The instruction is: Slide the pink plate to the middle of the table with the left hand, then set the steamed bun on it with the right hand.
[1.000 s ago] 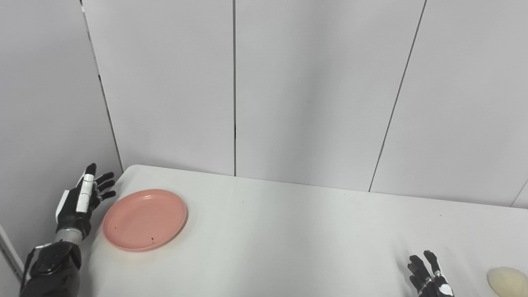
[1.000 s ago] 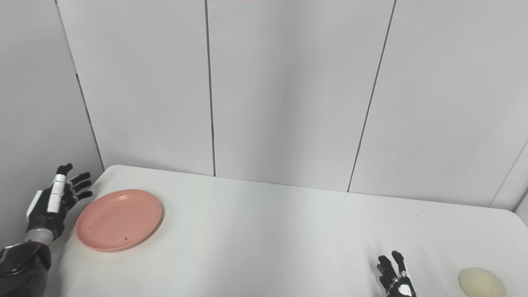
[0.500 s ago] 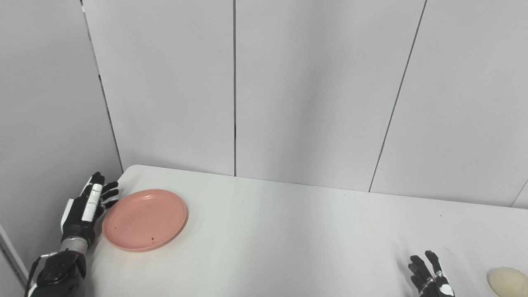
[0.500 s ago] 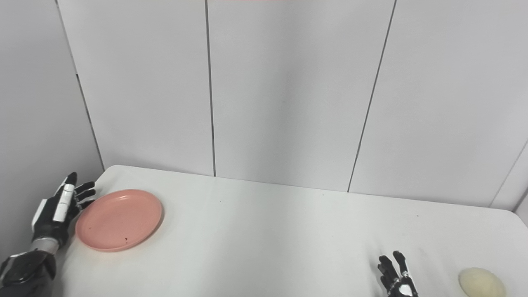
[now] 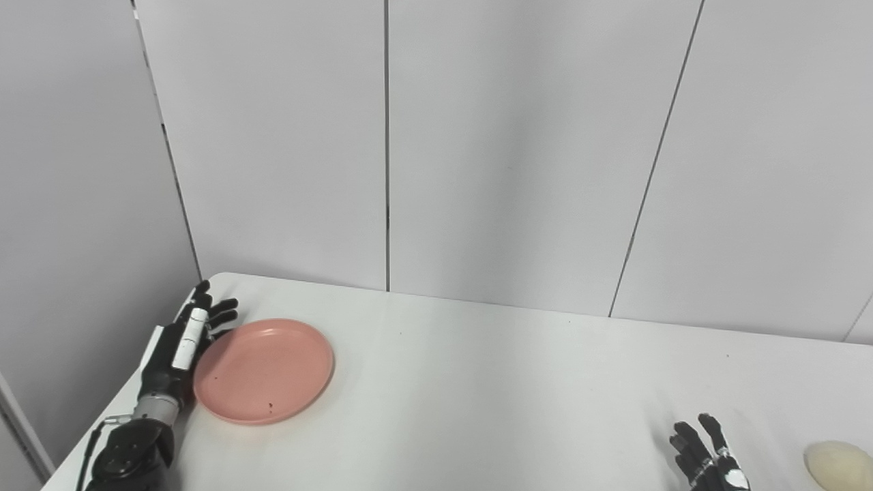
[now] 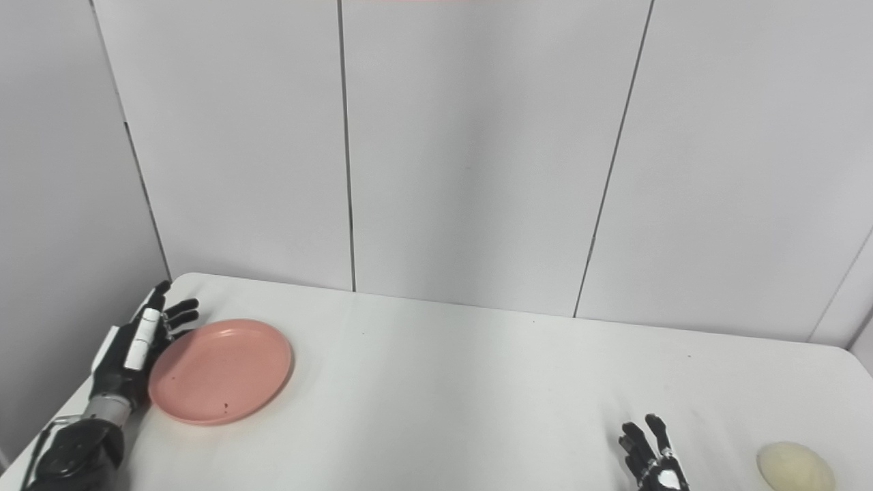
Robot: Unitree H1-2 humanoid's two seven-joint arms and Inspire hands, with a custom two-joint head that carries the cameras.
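**Plate push under way, bun untouched**

Left hand [image 5: 179, 346] is pressing flat, fingers spread, against the left rim of the pink plate [image 5: 264, 371]; nothing is gripped. The plate is sitting near the table's [image 5: 477, 382] left end, well short of the middle, having shifted slightly rightward compared with a moment ago. So the slide is only beginning, by my judgement.

Right hand [image 6: 649, 460] is waiting at the bottom edge, fingers apart and holding nothing. It is lying near the steamed bun [image 6: 795, 466] but not touching it. The bun is resting at the table's right end, far from the plate.

Remaining: most of the slide, then the whole bun pick and placement.

Count: one plate, one bun, two hands.
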